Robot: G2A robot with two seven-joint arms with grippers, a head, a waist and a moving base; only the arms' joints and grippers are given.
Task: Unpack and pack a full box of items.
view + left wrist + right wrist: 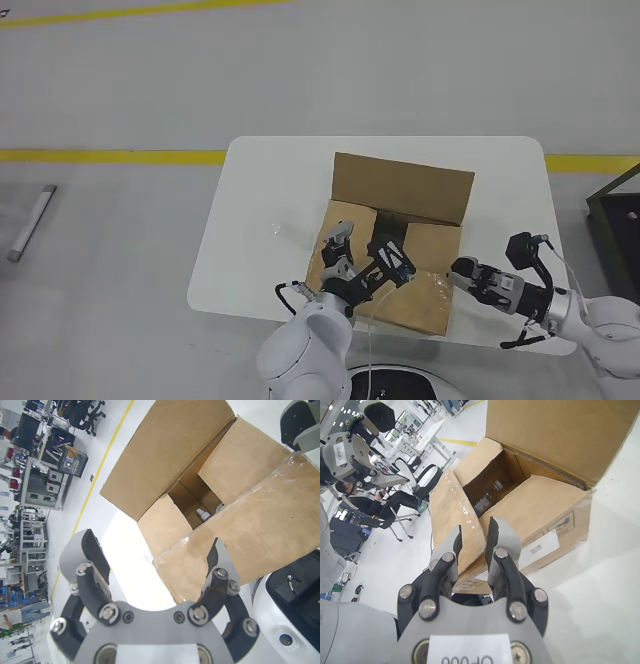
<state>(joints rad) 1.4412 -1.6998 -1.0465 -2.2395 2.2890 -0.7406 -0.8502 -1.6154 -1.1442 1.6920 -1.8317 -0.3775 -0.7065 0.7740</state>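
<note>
We see the box [400, 190] on the surface [260, 200]. Its near flap [425, 300] runs left to right. The left claw [365, 245], wide apart, hangs over it. The right claw [462, 272], a little apart, maybe sits around its right corner.

box [400, 188]: matt brown cardboard | tape [262, 485]: glossy clear plastic | table [270, 200]: smooth white

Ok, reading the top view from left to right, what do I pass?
Grey stick on the floor → bare left side of the table → left end effector, over the cardboard box → right end effector at the box's right edge → dark frame at the picture's edge.
</note>
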